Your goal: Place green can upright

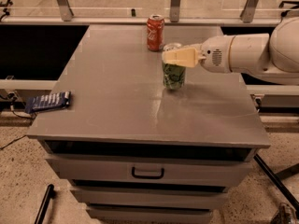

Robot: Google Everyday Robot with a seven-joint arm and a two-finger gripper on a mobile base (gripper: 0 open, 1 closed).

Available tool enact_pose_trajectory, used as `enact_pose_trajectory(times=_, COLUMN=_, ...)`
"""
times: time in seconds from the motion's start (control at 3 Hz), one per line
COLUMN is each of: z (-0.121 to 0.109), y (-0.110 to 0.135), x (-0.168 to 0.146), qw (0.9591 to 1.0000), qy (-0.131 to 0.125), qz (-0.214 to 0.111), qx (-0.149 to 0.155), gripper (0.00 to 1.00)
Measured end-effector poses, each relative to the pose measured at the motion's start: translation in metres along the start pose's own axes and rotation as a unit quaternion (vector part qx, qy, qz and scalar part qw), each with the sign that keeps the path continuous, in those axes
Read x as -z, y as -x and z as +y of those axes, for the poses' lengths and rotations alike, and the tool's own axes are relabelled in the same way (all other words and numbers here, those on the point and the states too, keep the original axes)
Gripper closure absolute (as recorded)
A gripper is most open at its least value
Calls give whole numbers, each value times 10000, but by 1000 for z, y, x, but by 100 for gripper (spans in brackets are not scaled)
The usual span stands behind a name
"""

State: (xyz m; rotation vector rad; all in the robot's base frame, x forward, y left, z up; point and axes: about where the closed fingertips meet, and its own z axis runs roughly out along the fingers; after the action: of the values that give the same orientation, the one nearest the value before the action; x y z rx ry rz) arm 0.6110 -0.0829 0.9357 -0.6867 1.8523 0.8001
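Note:
The green can [174, 77] stands upright on the grey table top [117, 101], right of middle toward the back. Its mottled green label and silver top show. My gripper [176, 57] reaches in from the right on the white arm [247, 54]. It is opening around the can's upper part: one cream finger [180, 58] crosses in front of the can and the other is hidden behind it. The can's base is on or just at the table surface.
A red cola can [155, 32] stands upright just behind and left of the green can. A blue packet [47, 101] lies on the left edge of the table. Drawers [147, 172] sit under the top. Metal railing posts run along the back.

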Motion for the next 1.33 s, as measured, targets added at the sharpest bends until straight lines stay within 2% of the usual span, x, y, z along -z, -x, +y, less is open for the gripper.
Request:
enact_pose_trajectory(times=0.67, z=-10, y=-21, x=7, qw=9996, qy=239, qz=10, qx=149, gripper=36)
enact_pose_trajectory(times=1.0, z=-9, y=-23, x=5, qw=9995, qy=277, qz=13, qx=160, gripper=13)
enact_pose_trajectory(times=1.33, z=-8, y=-22, x=4, qw=9994, qy=294, qz=18, qx=167, gripper=0)
